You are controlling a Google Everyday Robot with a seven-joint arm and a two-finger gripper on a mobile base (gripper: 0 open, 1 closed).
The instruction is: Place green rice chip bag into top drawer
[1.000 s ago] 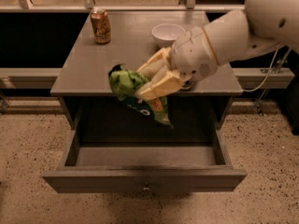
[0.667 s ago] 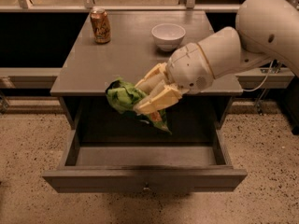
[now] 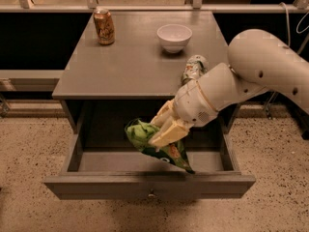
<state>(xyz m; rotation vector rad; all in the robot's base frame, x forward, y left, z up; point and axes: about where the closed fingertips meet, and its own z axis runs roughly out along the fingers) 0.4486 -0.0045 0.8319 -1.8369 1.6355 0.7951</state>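
The top drawer [image 3: 145, 185] is pulled open below the grey cabinet top, its small round knob [image 3: 151, 195] at the front middle. My gripper [image 3: 159, 132] reaches in from the right and is shut on the green rice chip bag [image 3: 139, 135]. The crumpled bright-green bag hangs inside the open drawer, near its middle. Its lower end [image 3: 177, 157] points down toward the drawer's front right. I cannot tell whether the bag touches the drawer floor.
On the cabinet top [image 3: 125, 66] stand a brown soda can [image 3: 104, 26] at the back left and a white bowl [image 3: 174, 36] at the back middle. A white-green can [image 3: 194, 67] lies near the right edge, just above my arm. Speckled floor surrounds the cabinet.
My gripper has moved down and forward with the bag, from the cabinet's front edge into the open drawer. The can behind my arm has come into view.
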